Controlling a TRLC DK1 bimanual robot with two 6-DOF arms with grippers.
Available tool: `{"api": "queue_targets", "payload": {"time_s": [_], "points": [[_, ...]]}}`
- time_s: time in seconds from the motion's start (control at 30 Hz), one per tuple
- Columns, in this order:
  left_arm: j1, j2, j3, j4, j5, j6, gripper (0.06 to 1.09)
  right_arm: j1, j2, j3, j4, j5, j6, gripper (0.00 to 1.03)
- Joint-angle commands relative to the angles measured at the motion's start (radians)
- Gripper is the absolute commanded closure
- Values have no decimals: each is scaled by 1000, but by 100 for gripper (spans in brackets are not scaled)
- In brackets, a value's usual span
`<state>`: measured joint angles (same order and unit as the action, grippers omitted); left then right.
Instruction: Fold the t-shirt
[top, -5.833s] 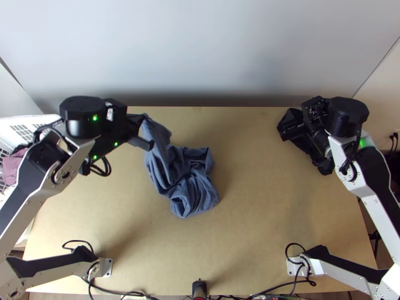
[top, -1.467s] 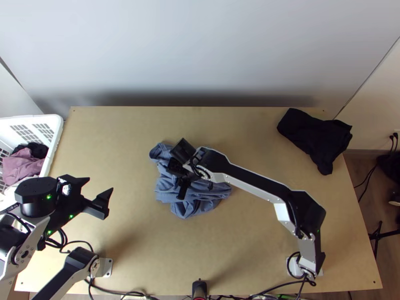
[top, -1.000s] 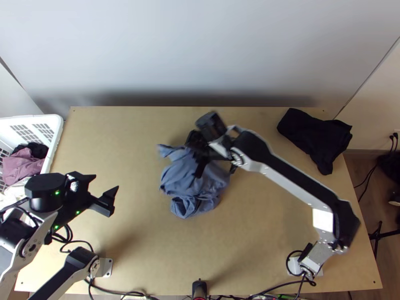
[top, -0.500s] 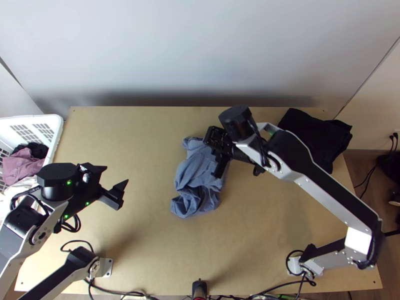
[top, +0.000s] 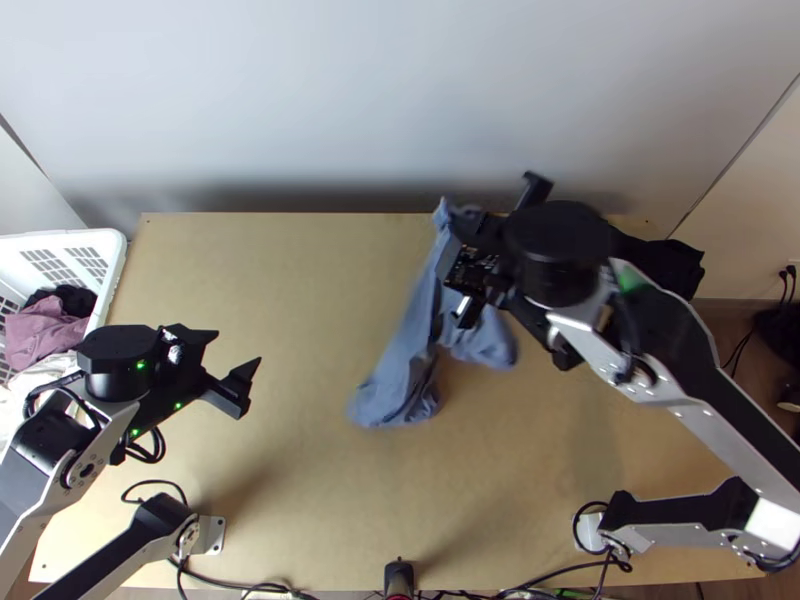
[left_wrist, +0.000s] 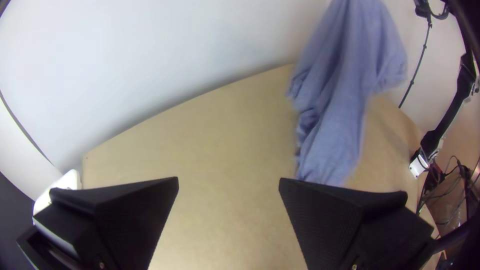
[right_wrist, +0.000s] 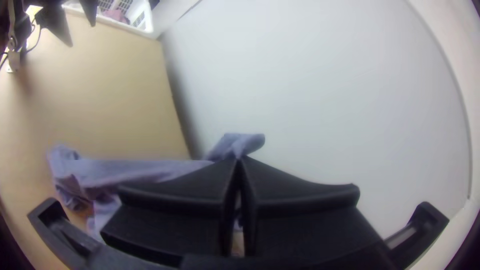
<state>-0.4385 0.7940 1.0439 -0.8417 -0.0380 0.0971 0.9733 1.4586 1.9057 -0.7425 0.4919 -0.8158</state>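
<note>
While the tabletop lies beneath, the blue t-shirt, heaped at its middle moments ago, now stretches up toward the wall, pinched in the right tool. Left tool wide, nothing held. Lift likely loosens the bunching; folding proper awaits spreading.

Smooth, pale grey-white wall standing behind the flat, light wooden table, soft shadow along its foot, brown floor at the top view's right!
</note>
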Motion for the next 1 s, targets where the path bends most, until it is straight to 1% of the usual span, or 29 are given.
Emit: {"api": "queue_targets", "payload": {"time_s": [0.0, 0.1, 0.23, 0.3, 0.37, 0.43, 0.47, 0.5, 0.53, 0.57, 0.6, 0.63, 0.67, 0.7, 0.73, 0.77, 0.83, 0.87, 0.9, 0.97], "points": [[-22, 22, -5, 27, -2, -4, 11, 87, -57, 26, 71, 105, -132, 100], [-35, 44, 13, 38, -2, -4, 11, 105, -86, 24, 61, 129, -146, 100], [-49, 76, 34, 55, -3, 0, 11, 131, -135, 26, 81, 157, -243, 100], [-59, 93, 38, 62, -3, 1, 11, 133, -152, 16, 66, 162, -247, 100], [-68, 103, 39, 78, -2, 0, 11, 131, -185, -59, 52, 163, -243, 100], [-71, 111, 42, 84, -2, -4, 11, 130, -234, -186, 31, 165, -241, 98], [-72, 111, 42, 85, -2, -4, 11, 131, -261, -246, 22, 165, -224, 88], [-74, 111, 44, 85, -2, -4, 11, 131, -287, -297, 12, 163, -210, 86], [-74, 111, 44, 85, -2, -4, 11, 130, -308, -336, 5, 163, -194, 87], [-74, 111, 44, 84, -2, -4, 11, 125, -326, -361, 2, 163, -175, 91], [-72, 109, 42, 82, -3, -2, 11, 114, -339, -376, -8, 158, -149, 91], [-72, 106, 42, 79, -3, -2, 11, 94, -346, -389, -34, 143, -121, 89], [-71, 105, 39, 76, -3, -2, 11, 70, -351, -395, -66, 109, -80, 78], [-69, 103, 38, 73, -3, -2, 11, 41, -353, -395, -107, 73, -22, 62], [-68, 102, 33, 72, -2, -2, 11, 13, -353, -390, -167, 14, 49, 52], [-68, 100, 28, 70, -2, -4, 11, -13, -346, -390, -227, -33, 115, 44], [-63, 96, 19, 62, -2, -11, 11, -54, -331, -401, -325, -121, 237, 29], [-57, 96, 15, 58, -2, -14, 11, -91, -328, -419, -340, -177, 271, 22], [-49, 96, 13, 55, -2, -17, 11, -119, -322, -435, -357, -227, 303, 19], [-34, 94, 11, 44, -2, -22, 11, -143, -311, -481, -363, -288, 356, 11]]}}
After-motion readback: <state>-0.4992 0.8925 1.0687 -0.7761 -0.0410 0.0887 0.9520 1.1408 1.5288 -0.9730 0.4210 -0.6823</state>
